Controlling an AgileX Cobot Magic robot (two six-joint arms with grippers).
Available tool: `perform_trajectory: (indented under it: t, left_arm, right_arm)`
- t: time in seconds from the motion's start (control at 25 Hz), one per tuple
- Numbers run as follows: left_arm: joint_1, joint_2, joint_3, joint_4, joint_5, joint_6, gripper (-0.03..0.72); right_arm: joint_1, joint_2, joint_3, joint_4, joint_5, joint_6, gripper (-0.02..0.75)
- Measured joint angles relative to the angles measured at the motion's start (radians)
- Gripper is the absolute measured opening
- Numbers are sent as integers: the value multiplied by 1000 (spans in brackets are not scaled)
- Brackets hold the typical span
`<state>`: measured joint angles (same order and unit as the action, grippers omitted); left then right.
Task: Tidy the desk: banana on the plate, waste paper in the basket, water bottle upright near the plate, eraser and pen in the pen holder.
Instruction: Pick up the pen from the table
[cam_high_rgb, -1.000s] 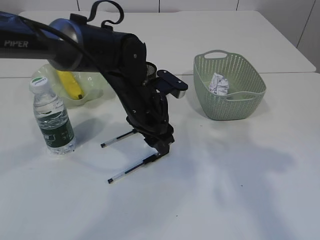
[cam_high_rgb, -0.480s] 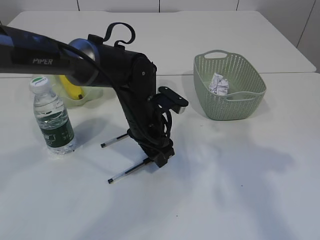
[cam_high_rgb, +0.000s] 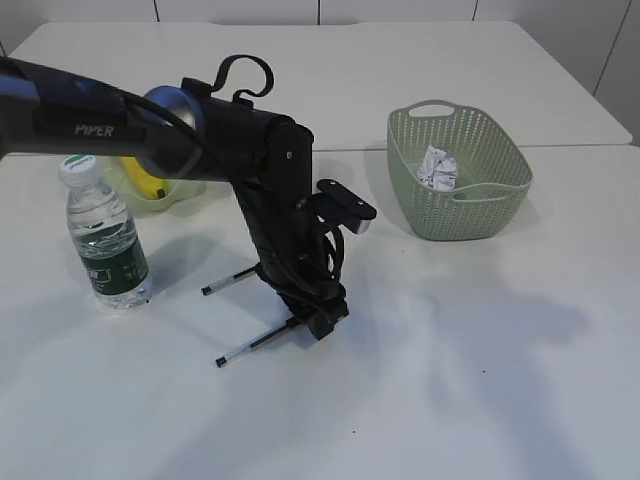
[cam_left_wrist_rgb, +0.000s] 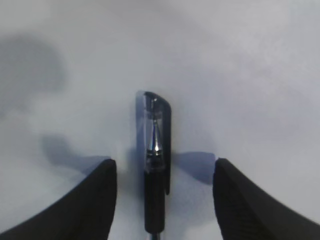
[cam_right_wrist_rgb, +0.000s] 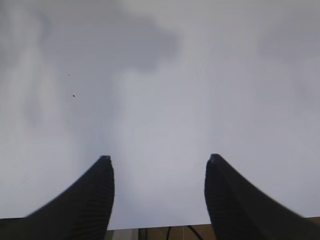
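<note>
Counter (cam_high_rgb: 480, 380): white surface carrying everything.
Left arm (cam_high_rgb: 230, 150): black, reaches in from the left edge and bends down to the counter near the middle.
Basket (cam_high_rgb: 500, 215): pale green, perforated, right of the arm – crumpled waste paper (cam_high_rgb: 437, 167) lies inside it.
Water bottle (cam_high_rgb: 105, 235): upright at the left, green label, white cap, standing just in front of the plate.
Plate (cam_high_rgb: 180, 195): light green, behind the bottle, mostly hidden by the arm; the banana (cam_high_rgb: 148, 183) lies on it.
Left end effector (cam_left_wrist_rgb: 164, 170): fingers spread, set down over the cap end of the nearer pen (cam_left_wrist_rgb: 156, 165), one finger on either side and neither touching it.
Pens: the nearer pen runs from the end effector toward the lower left; the second pen (cam_high_rgb: 232, 279) lies just behind it, roughly parallel.
Right end effector (cam_right_wrist_rgb: 159, 192): fingers spread wide – only bare counter between them.
</note>
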<state>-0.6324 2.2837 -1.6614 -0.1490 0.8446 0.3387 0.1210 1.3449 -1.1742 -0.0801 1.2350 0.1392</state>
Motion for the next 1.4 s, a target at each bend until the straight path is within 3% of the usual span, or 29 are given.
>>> perform_trajectory:
  t: [0.24,0.48,0.6,1.4]
  left_arm:
    - [0,4,-4,1,-2,-2,412]
    - [0,6,-7,38,9,-2,181]
    - [0,6,-7,39,17,-2,127]
    - [21,-105,-7,34,-37,-2,77]
  right_arm:
    - [0,0,0,0,0,0,429]
    - [0,0,0,0,0,-6,429]
    - [0,0,0,0,0,-6,429]
    - [0,0,0,0,0,-6,429]
